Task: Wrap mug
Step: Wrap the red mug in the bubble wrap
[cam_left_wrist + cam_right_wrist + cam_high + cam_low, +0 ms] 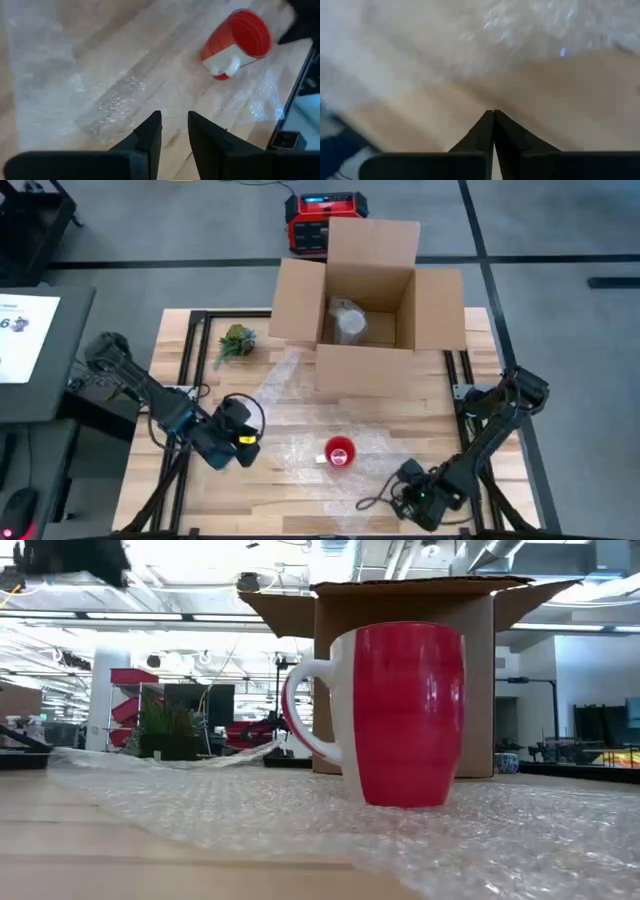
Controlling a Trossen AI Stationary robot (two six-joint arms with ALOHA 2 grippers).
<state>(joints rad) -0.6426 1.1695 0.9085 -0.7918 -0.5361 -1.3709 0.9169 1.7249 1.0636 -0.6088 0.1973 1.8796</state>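
On bubble wrap (300, 442), red mug (340, 452) untouched, left gripper (173, 131) fingers slightly parted

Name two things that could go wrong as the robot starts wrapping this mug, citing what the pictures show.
1. The red mug stands upright on the loose bubble wrap; tugging the sheet could tip it over.
2. The right gripper has its fingers shut near the table's front edge, beside the wrap; it must open before it can grip the sheet, or it may just push it away.

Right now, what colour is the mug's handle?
White, on a red mug. The handle shows best in the low view.
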